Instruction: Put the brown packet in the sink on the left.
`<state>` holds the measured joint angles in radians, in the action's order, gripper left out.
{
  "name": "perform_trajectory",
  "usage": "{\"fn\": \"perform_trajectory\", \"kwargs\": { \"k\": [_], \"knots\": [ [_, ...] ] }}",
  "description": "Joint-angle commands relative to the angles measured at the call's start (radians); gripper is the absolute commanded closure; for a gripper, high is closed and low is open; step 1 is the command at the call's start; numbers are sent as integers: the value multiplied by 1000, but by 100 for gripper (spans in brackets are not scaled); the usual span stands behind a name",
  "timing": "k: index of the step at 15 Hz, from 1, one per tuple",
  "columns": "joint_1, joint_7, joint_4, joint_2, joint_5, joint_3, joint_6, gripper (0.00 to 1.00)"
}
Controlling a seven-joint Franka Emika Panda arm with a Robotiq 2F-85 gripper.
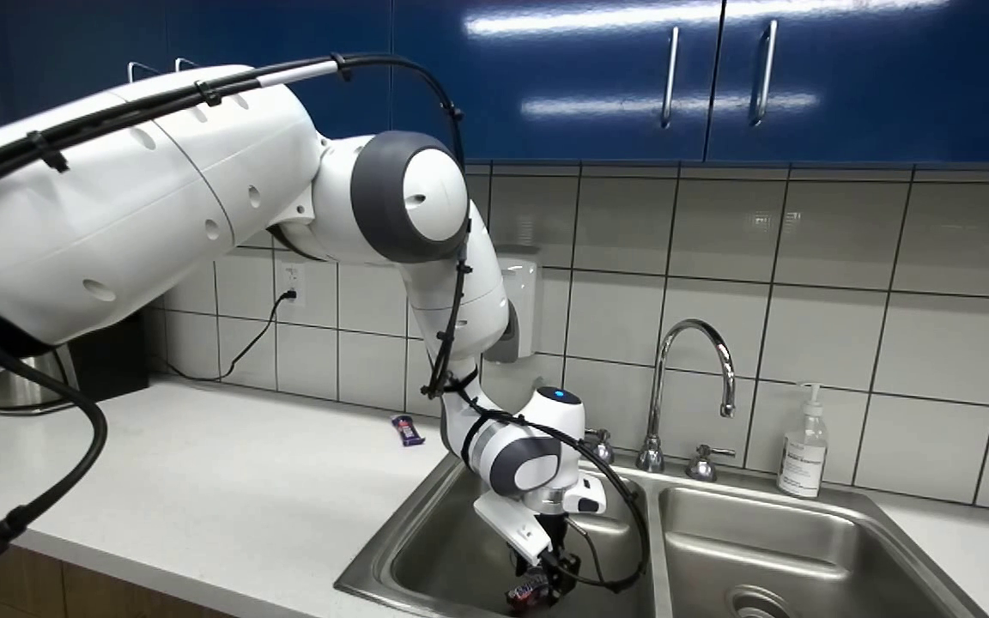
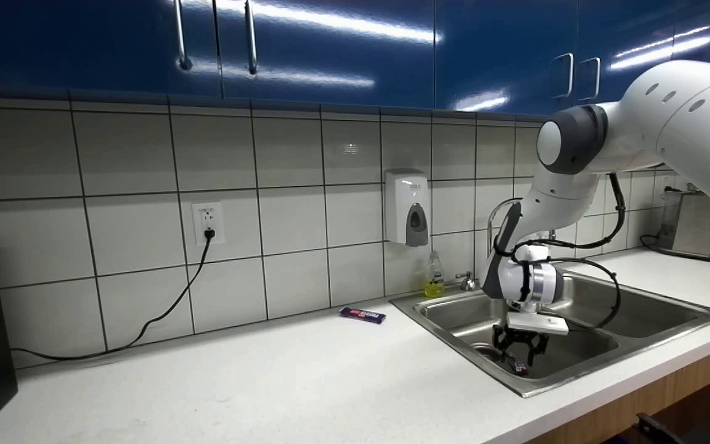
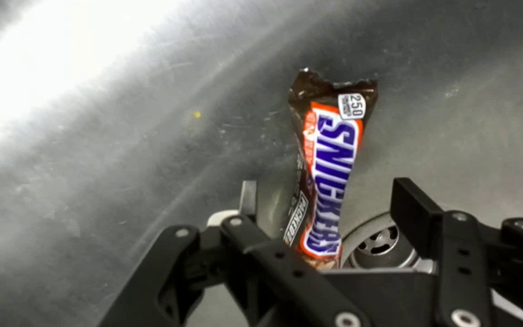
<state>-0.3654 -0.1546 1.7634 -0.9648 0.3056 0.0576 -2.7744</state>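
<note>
Brown packet point(image 3: 332, 154), in left sink basin point(image 1: 443, 541), seen between spread fingers point(image 3: 416, 218) of end effector point(image 3: 329, 200)

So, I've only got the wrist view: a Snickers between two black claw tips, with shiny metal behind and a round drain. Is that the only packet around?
Observer: No. Both exterior views show a purple packet lying on the white counter.
Visitor: Oh, sneaky! And where exactly is this claw I'm looking past?
Observer: At a double sink: the gripper is down in the basin nearer that purple packet, as an exterior view shows.
</note>
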Motion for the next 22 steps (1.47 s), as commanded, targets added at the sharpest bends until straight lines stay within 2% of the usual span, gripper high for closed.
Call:
{"fn": "perform_trajectory", "kwargs": {
  "k": [1,7,13,22],
  "knots": [
    [-6,36,5,25,-31,-7,-1,0],
    [24,31,54,95,-70,10,3,0],
    [67,13,165,230,-155,30,23,0],
    [144,-4,386,476,-308,56,178,0]
  ]
}}
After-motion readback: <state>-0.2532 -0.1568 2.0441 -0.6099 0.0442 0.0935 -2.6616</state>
